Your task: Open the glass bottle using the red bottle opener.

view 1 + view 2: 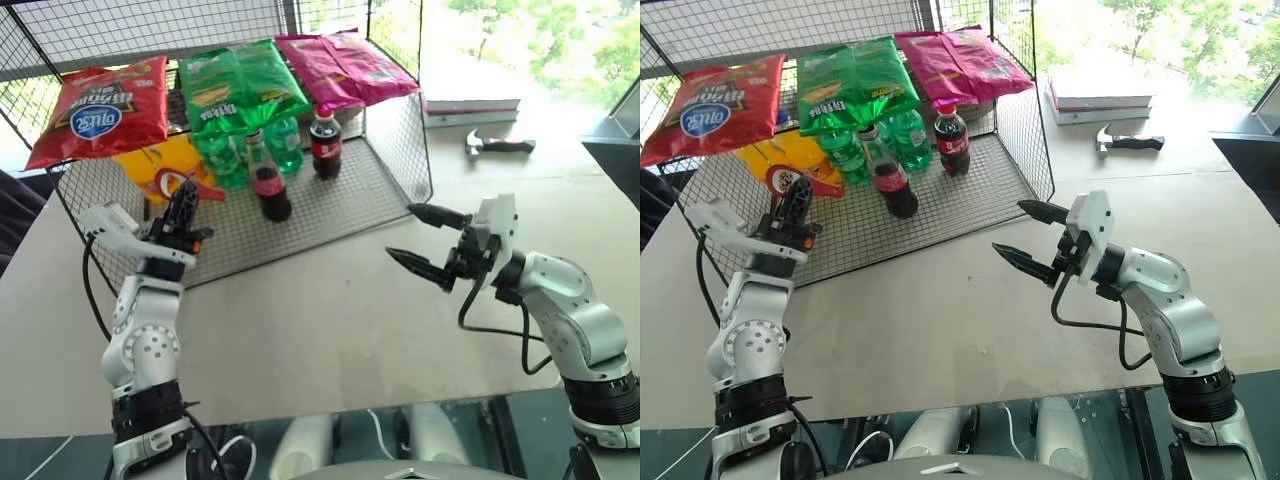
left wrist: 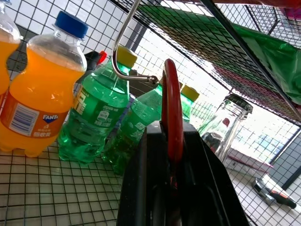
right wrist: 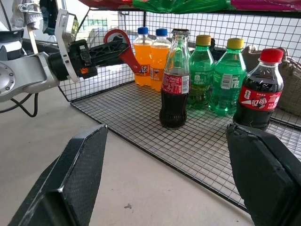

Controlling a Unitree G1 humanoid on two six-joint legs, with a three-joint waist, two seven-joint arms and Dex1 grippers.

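The glass bottle [image 1: 269, 187], clear with dark cola, a red label band and a crown cap, stands upright on the wire shelf floor [image 1: 330, 215], in front of the green bottles. To its left my left gripper [image 1: 182, 205] is shut on the red bottle opener [image 1: 176, 182]. The opener's ring head [image 3: 117, 37] pokes out beyond the fingertips and is apart from the bottle [image 3: 174, 89]. My right gripper [image 1: 422, 240] hangs open and empty over the table, right of the bottle and outside the shelf.
Green soda bottles [image 3: 212, 77], a plastic cola bottle [image 1: 325, 143] and orange soda bottles [image 3: 150, 56] stand behind the glass one. Snack bags [image 1: 240, 85] lie on the rack's top. A wire side wall [image 1: 400, 140] stands at the right. A hammer [image 1: 500, 145] and books [image 1: 470, 105] lie beyond it.
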